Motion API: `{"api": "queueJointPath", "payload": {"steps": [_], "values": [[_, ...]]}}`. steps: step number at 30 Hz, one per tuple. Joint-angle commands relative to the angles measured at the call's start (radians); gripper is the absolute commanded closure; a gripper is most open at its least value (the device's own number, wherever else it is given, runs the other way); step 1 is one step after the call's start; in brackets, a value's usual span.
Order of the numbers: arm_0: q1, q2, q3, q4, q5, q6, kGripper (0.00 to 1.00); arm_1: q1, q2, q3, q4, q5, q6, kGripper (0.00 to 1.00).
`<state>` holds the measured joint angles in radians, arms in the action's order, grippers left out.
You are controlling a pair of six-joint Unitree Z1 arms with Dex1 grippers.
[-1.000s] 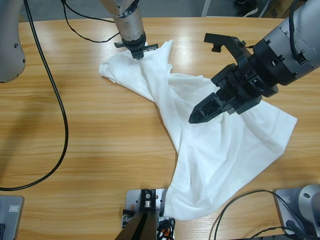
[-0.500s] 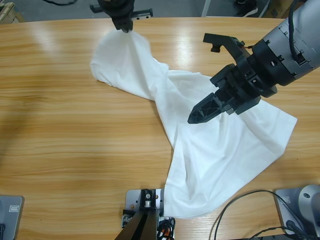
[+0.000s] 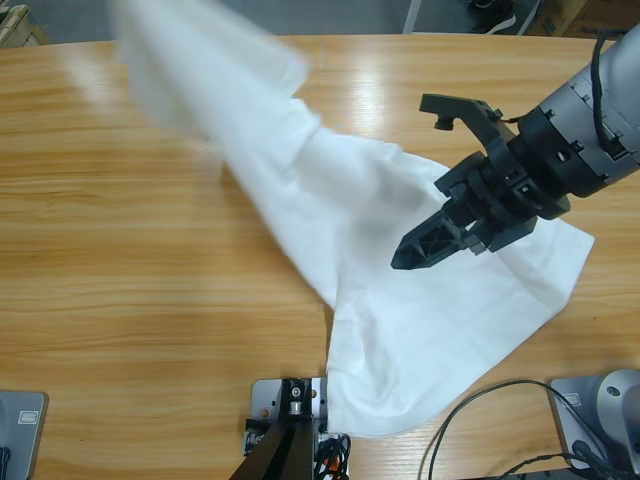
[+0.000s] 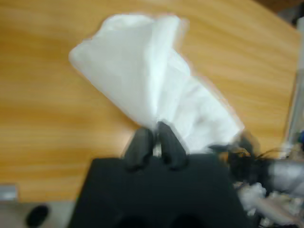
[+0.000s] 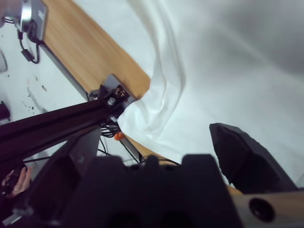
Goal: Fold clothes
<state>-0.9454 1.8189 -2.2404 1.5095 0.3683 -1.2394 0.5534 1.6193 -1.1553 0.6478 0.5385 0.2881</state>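
Clearly, a white shirt is being spread across the right half of the table, its lower edge lying on the table near the near side beside the rig. One end of the fabric is being lifted high toward the far left corner, where it is seen as a raised, blurred sheet. In the left wrist view that end is being pinched by the left gripper, whose jaws are pressed together on a gathered bunch of the cloth; the gripper itself is not seen in the high view. The right gripper is being held just above the middle of the shirt, jaws spread wide apart and nothing between them; whether its lower jaw is touching the fabric cannot be told.

No fold is yet being shown: the garment is twisted and creased, not flattened. The task is judged to be at an early stage, with the shirt being shaken out or straightened. Flattening, folding and any further garments are left.
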Motion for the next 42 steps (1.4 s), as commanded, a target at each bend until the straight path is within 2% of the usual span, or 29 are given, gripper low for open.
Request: {"api": "queueJointPath", "payload": {"steps": [1,7,10,11,12,13,14,18,20,22,25,28,31,36,37,38,42], "values": [[-0.036,-0.103,0.364,0.148,-0.199,-0.178,1.0,-0.015,-0.018,0.046,-0.007,0.02,0.014,0.061],[-0.097,-0.08,0.547,0.112,-0.366,-0.239,1.0,-0.015,-0.024,0.059,-0.003,0.019,0.029,0.059],[-0.098,-0.102,0.648,0.035,-0.393,-0.25,1.0,-0.015,-0.033,0.057,0.001,0.018,0.034,0.058],[-0.098,-0.117,0.647,0.021,-0.382,-0.248,0.966,-0.016,-0.041,0.057,0.006,0.015,0.037,0.055],[-0.098,-0.124,0.63,0.02,-0.367,-0.241,0.512,-0.016,-0.049,0.057,0.009,0.011,0.038,0.052],[-0.098,-0.142,0.613,0.021,-0.349,-0.235,0.102,-0.016,-0.057,0.057,0.016,0.002,0.039,0.05],[-0.098,-0.16,0.599,0.022,-0.331,-0.217,0.032,-0.016,-0.064,0.057,0.024,-0.007,0.039,0.05],[-0.097,-0.269,0.545,0.021,-0.147,-0.143,0.058,-0.016,-0.107,0.06,0.057,-0.127,0.077,0.036],[-0.083,-0.259,0.529,0.013,-0.132,-0.138,0.066,-0.016,-0.104,0.06,0.083,-0.171,0.109,0.033],[-0.053,-0.182,0.529,-0.024,-0.131,-0.135,0.163,-0.016,-0.114,0.071,0.11,-0.255,0.16,0.032],[-0.021,0.007,0.519,-0.129,-0.12,-0.095,0.179,-0.028,-0.144,0.109,0.102,-0.336,0.201,0.039],[-0.004,0.252,0.424,-0.136,-0.1,0.1,0.176,-0.06,-0.109,0.21,-0.026,-0.348,0.201,0.059],[-0.003,0.421,0.301,-0.135,-0.101,0.127,0.174,-0.103,-0.011,0.321,-0.147,-0.349,0.201,0.059],[0.055,0.492,0.232,-0.135,-0.131,0.133,0.179,-0.211,0.132,0.352,-0.181,-0.329,0.177,0.064],[0.078,0.496,0.232,-0.135,-0.133,0.129,0.145,-0.231,0.147,0.349,-0.179,-0.332,0.164,0.063],[0.095,0.498,0.23,-0.137,-0.134,0.127,0.119,-0.242,0.156,0.347,-0.178,-0.345,0.162,0.06],[0.161,0.577,0.177,-0.137,-0.177,0.14,0.119,-0.257,0.225,0.32,-0.168,-0.414,0.158,0.055]]}}
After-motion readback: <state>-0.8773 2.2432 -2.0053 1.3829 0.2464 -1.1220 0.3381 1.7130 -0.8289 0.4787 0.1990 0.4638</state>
